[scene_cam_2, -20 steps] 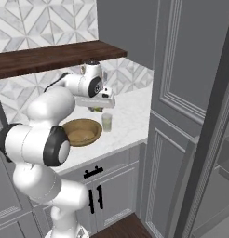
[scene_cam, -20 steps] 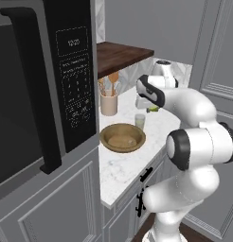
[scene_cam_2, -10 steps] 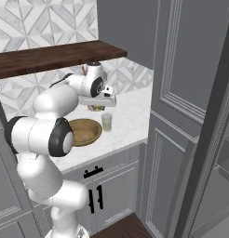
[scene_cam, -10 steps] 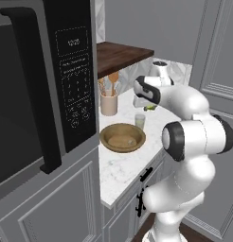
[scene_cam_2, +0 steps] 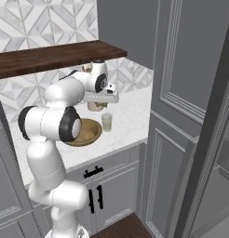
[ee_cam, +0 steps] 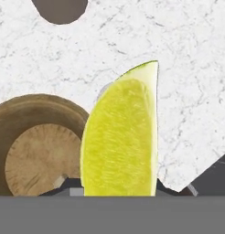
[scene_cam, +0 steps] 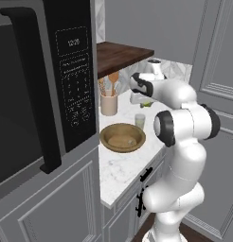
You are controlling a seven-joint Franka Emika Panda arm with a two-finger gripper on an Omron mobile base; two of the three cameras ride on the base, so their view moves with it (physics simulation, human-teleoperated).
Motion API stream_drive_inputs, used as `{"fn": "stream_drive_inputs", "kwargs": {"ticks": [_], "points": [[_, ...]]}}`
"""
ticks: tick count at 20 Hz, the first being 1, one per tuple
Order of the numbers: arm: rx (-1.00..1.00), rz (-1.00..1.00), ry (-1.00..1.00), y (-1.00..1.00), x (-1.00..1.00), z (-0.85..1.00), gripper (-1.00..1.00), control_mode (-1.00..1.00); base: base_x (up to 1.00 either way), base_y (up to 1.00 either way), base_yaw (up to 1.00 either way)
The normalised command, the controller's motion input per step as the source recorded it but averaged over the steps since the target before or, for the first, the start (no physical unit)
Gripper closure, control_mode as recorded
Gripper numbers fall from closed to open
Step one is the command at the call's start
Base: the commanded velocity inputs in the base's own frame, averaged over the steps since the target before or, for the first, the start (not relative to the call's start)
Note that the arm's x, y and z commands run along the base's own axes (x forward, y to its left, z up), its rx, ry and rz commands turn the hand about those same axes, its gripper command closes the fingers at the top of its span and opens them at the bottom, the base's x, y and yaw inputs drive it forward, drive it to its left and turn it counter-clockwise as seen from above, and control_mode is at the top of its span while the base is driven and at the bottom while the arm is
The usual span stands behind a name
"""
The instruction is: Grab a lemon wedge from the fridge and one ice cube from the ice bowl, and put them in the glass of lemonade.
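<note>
The lemon wedge (ee_cam: 121,141), a bright yellow-green slice, is pinched in my gripper (scene_cam: 146,103) and looms large in the hand view. It shows as a small green speck (scene_cam: 147,105) under the hand. My gripper (scene_cam_2: 108,103) hangs a short way above the glass of lemonade (scene_cam: 139,121), a small clear tumbler (scene_cam_2: 107,122) on the white marble counter. Just left of the glass sits the ice bowl (scene_cam: 122,137), wide, brown and wooden (scene_cam_2: 89,132), and its pale inside (ee_cam: 32,151) lies left of the wedge. The wedge hides the glass in the hand view.
A beige cup with wooden spoons (scene_cam: 109,102) stands behind the bowl under a dark wooden shelf (scene_cam: 120,56). A black microwave (scene_cam: 47,90) juts out at the left. Tall grey panels (scene_cam_2: 179,93) rise right of the counter, with the fridge's dark door edge (scene_cam_2: 200,153) beyond.
The hand with the wedge stays above the glass, shifted only slightly. The arm's elbow has swung round, so its links now stand closer over the counter.
</note>
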Motion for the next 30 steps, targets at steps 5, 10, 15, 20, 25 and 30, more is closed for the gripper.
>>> {"fn": "stream_drive_inputs", "kwargs": {"ticks": [5, 10, 15, 20, 25, 30], "points": [[0.00, 0.00, 0.02, 0.00, 0.10, -0.50, 1.00, -1.00, 0.00, 0.00, 0.00], [0.00, 0.00, 0.00, 0.00, 0.07, -0.34, 1.00, -1.00, 0.00, 0.00, 0.00], [0.00, 0.00, 0.00, 0.00, 0.25, -0.10, 1.00, -1.00, 0.00, 0.00, 0.00], [0.00, 0.00, 0.00, 0.00, 0.20, -0.25, 1.00, -1.00, 0.00, 0.00, 0.00], [0.00, 0.00, 0.00, 0.00, 0.01, -0.19, 1.00, -1.00, 0.00, 0.00, 0.00], [0.00, 0.00, 0.00, 0.00, 0.00, 0.00, -1.00, -1.00, 0.00, 0.00, 0.00]]}}
